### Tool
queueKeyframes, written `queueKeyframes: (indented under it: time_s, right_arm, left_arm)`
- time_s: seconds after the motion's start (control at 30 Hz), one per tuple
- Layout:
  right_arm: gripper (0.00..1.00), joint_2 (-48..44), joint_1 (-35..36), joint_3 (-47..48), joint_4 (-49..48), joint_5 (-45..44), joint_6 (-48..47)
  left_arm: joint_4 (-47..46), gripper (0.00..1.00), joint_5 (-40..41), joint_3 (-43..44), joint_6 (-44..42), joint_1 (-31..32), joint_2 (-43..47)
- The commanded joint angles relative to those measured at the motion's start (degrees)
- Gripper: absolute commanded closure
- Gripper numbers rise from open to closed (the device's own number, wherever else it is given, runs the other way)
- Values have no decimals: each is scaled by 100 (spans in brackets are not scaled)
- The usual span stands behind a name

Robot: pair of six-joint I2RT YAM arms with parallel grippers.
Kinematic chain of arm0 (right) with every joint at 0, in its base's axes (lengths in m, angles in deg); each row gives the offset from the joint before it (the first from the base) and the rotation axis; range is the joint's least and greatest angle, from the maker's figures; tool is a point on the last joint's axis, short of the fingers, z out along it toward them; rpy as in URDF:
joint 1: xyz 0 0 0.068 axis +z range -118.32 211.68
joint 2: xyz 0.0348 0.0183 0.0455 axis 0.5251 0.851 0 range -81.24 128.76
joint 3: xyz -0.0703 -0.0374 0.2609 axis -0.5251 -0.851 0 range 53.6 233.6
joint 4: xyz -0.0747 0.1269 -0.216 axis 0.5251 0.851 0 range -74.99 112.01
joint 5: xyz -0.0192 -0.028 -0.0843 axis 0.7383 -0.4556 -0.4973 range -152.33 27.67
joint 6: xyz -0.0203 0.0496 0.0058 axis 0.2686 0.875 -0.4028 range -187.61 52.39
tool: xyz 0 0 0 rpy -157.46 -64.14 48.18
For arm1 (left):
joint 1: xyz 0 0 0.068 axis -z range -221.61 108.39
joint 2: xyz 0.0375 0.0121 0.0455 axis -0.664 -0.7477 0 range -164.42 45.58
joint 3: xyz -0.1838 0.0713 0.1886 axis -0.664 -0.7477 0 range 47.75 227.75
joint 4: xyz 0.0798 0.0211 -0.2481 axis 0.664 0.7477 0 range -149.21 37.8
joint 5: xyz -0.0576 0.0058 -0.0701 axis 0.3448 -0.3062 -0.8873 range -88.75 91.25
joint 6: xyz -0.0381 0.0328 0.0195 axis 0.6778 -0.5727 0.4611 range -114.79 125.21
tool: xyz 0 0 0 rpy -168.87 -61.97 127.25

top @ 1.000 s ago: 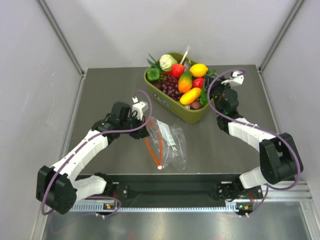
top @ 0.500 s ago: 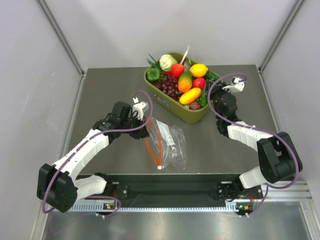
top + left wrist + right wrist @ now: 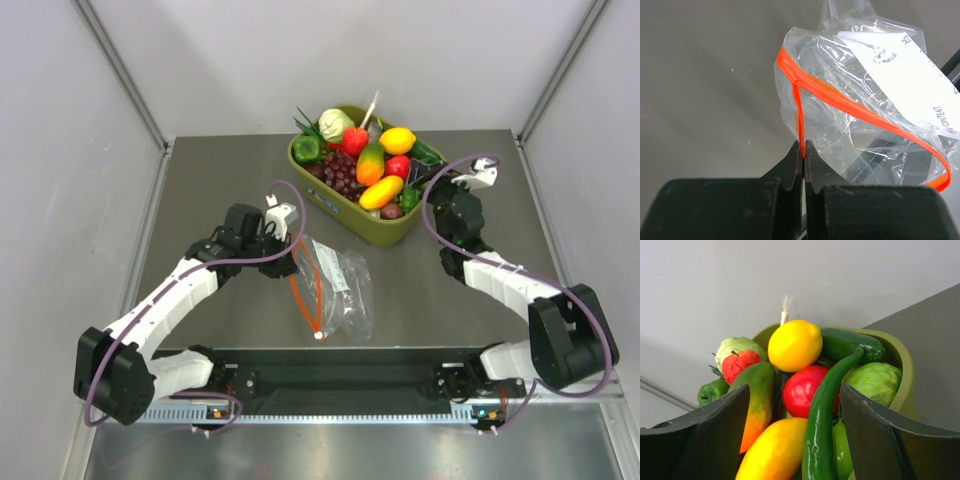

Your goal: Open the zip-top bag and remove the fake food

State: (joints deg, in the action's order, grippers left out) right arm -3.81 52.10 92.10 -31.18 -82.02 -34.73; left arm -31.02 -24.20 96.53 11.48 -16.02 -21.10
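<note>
Nearest me, the zip-top bag (image 3: pixel 340 290) is held up over the table (image 3: pixel 200 190) by the left gripper. Its lower corner is close to the front edge, and the orange-red zip strip (image 3: pixel 316 282) runs down its left side. The left gripper (image 3: pixel 802 149) is at the bag's upper left corner, pinched tight on one side of that strip. Beyond the fingers the mouth gapes into an orange loop, with the white label (image 3: pixel 910 75) behind it. Bare tabletop shows left of that arm out to the side wall, and also between the bag and the right arm.

Farther back, the olive-green tub (image 3: pixel 345 208) sits toward the rear edge, only a small gap from the bag. The fake food is piled in it: a lemon (image 3: pixel 398 140), a red fruit (image 3: pixel 397 166) and an orange-and-green fruit (image 3: pixel 370 163), alongside purple grapes (image 3: pixel 340 172) and a cabbage (image 3: pixel 336 123). The right gripper (image 3: pixel 794 395) hangs at the tub's right end. Its fingers stand wide apart and hold nothing, framing a long green chilli (image 3: pixel 825 415).
</note>
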Motion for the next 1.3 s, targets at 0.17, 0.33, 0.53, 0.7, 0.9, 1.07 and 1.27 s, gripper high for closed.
queueKeyframes:
  time_s: [0.17,0.33,0.53,0.7,0.9,1.07,1.27]
  right_arm:
    - [23,-1552,-74,-343,372,17,-572]
    - [22,-2485,-65,-370,1662,236,-985]
    - [21,-3558,-65,-185,3569,404,-1460]
    - [20,-4288,-65,-97,4601,404,-1653]
    - [18,-4772,-65,8,5698,237,-1733]
    - [16,-4948,-65,52,6192,35,-1820]
    - [13,-5036,-65,52,6368,-27,-1943]
  left_arm:
    - [-24,100,286,150,-55,-27,14]
    - [55,100,1092,176,59,-45,32]
    - [143,85,1569,282,243,-97,41]
    - [170,55,1850,343,349,-106,67]
    - [626,41,2255,623,613,-106,93]
    - [1722,24,3299,1063,894,-106,190]
    - [1893,22,3959,1407,1140,-106,901]
